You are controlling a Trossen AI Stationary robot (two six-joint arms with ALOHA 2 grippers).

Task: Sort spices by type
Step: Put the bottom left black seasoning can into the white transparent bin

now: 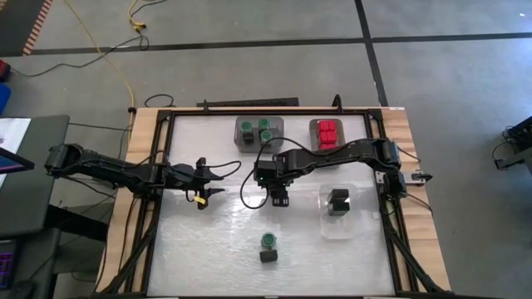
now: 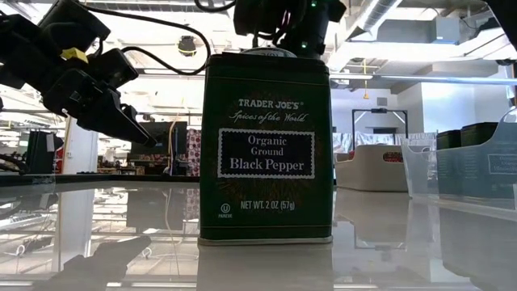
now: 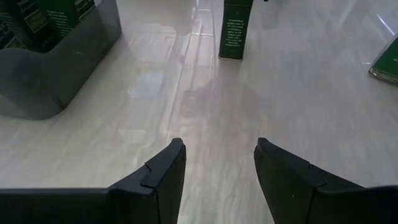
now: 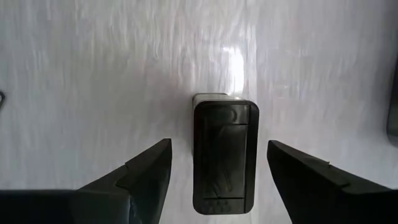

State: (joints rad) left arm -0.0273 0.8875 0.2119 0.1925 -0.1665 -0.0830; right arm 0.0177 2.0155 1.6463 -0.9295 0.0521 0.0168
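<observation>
pepper tin (image 4: 224, 155) upright under right gripper (image 4: 219, 171)

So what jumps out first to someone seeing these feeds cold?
The black pepper tin fills the low view, standing near the table's front edge. Mid-table, the right hand hangs open directly over another dark tin. At the back, trays hold green-lidded jars and red boxes.

Bright, even overhead light. The glossy white bench (image 4: 93, 74) throws a glare streak just beyond the right tool (image 4: 217, 177); soft reflections, faint shadows, background room slightly overexposed.
</observation>
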